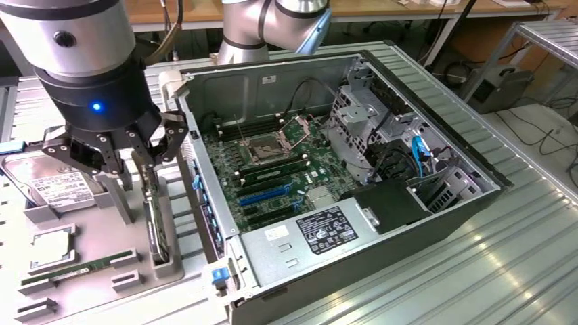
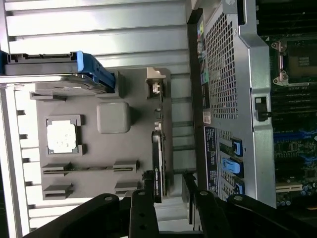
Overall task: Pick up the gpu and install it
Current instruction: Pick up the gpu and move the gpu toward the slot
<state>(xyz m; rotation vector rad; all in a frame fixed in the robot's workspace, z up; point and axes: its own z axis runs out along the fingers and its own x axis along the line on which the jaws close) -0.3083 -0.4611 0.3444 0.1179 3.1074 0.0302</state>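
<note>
Over the grey tray [image 1: 99, 233] at the exterior view's left, my gripper [image 2: 167, 177] hangs above the one gpu [image 1: 156, 217]. That card, thin and dark, stands on its long edge in a slot along the side of the tray nearest the computer case [image 1: 451, 203]. My two fingers [image 2: 143, 208] are partly open, one on each side of the card's end, so the card sits between them. One finger is just beside the card's face, and I cannot tell whether it touches. The other stands clear, with a gap showing. I have hold of nothing, and the jaws are not closed on the card.

I count four parts on the tray, one of each. Besides the gpu there is one hard drive [image 1: 54, 186] with a white label, at the exterior view's far left, with a blue bracket [image 2: 94, 72] at its end. One square processor chip [image 1: 50, 247] sits in its own recess. One narrow green memory stick [image 1: 77, 269] lies in a slot near it, well apart from the gpu.

One case lies open on its side just beside the tray, at the exterior view's right. Its one motherboard [image 1: 312, 159] is bare to view, with one processor socket [image 1: 271, 143] near its middle.
</note>
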